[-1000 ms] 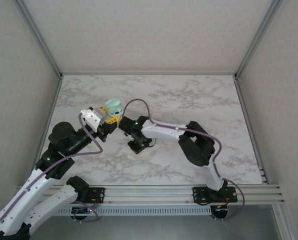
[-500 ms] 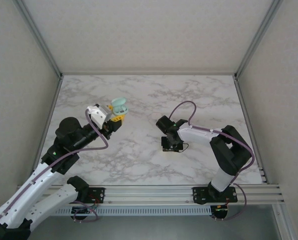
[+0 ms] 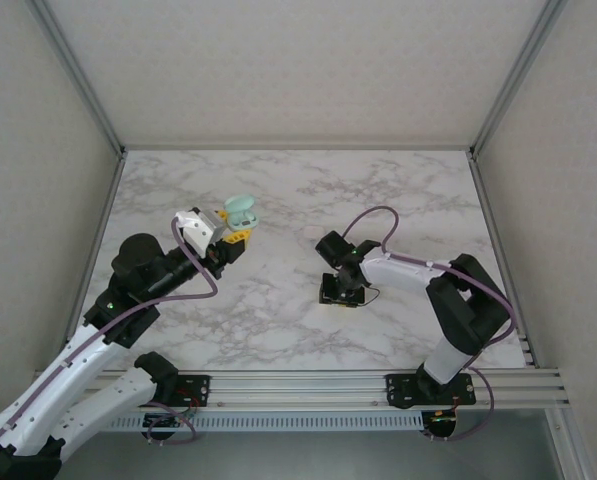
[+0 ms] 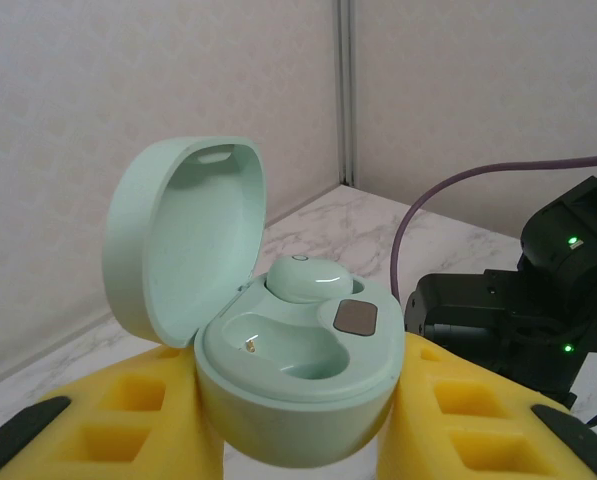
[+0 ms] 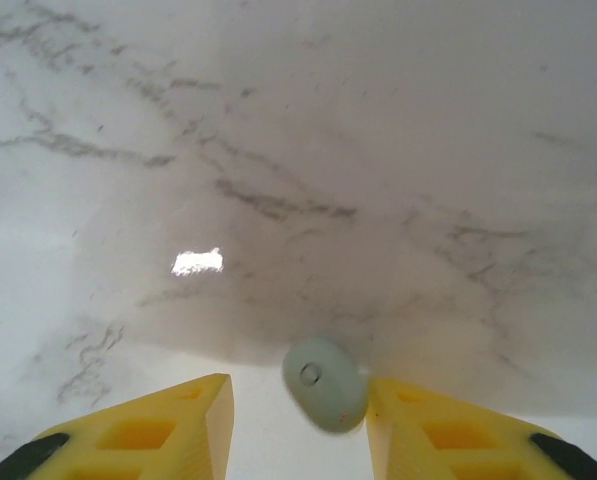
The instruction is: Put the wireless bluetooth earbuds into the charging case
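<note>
mint earbuds going into an open charging case: one bud in, one lying on the table.

grips the charging case (image 4: pixel 298 370) firmly between the yellow pads of the left gripper (image 3: pixel 228 236), raised off the marble table (image 3: pixel 398 190) with the lid tipped back, probably to keep both wells facing the other arm. shows the seated earbud (image 4: pixel 306 279) in the far well beside a dark square button, and leaves the near empty well (image 4: pixel 278 350) bare, with a gold contact visible. sets the right gripper (image 3: pixel 340 292) low over the table, well apart from the case, jaws parted and clenching nothing. places the second earbud (image 5: pixel 324 384) on the marble between the yellow fingers, close against the one on the right of the wrist view and clear of the other. seems posed to straddle the bud for a pinch, then a carry to the empty well.
</note>
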Tool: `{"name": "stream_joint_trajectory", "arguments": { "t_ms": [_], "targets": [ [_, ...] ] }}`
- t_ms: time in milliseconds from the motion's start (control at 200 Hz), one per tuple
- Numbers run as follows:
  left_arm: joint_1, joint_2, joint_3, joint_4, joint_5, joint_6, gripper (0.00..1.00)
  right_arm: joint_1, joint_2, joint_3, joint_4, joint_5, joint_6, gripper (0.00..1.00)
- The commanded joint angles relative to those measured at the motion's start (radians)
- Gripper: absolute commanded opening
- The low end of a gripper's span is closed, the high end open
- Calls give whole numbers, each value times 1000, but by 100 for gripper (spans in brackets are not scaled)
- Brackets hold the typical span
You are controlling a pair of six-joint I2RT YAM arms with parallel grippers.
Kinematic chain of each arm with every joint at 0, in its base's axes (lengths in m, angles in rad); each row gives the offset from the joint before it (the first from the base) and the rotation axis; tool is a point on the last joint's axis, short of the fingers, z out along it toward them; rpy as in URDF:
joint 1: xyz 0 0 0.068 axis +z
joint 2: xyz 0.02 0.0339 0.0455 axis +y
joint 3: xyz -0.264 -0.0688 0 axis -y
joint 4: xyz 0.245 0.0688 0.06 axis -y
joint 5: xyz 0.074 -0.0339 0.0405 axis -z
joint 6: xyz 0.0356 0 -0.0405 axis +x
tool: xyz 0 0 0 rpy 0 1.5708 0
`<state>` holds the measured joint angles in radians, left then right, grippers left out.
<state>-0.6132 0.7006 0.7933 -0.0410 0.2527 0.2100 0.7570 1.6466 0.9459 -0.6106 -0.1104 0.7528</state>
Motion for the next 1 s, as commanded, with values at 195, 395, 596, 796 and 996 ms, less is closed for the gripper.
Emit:
{"name": "stream_joint_trajectory", "arguments": {
  "t_ms": [195,395,596,796,996],
  "targets": [
    [6,7,11,58,23,-23,25,28,-32,16,-6,-80,-56,42],
    [6,6,14,53,22,-21,25,52,5,79,-76,-28,-78,42],
    [6,-1,13,47,17,-19,25,71,24,146,-186,109,-78,40],
    [6,-3,12,46,16,-19,25,72,67,169,-188,155,-102,38],
    [6,5,17,44,16,-14,25,71,143,217,-206,137,-142,35]
  ]
}}
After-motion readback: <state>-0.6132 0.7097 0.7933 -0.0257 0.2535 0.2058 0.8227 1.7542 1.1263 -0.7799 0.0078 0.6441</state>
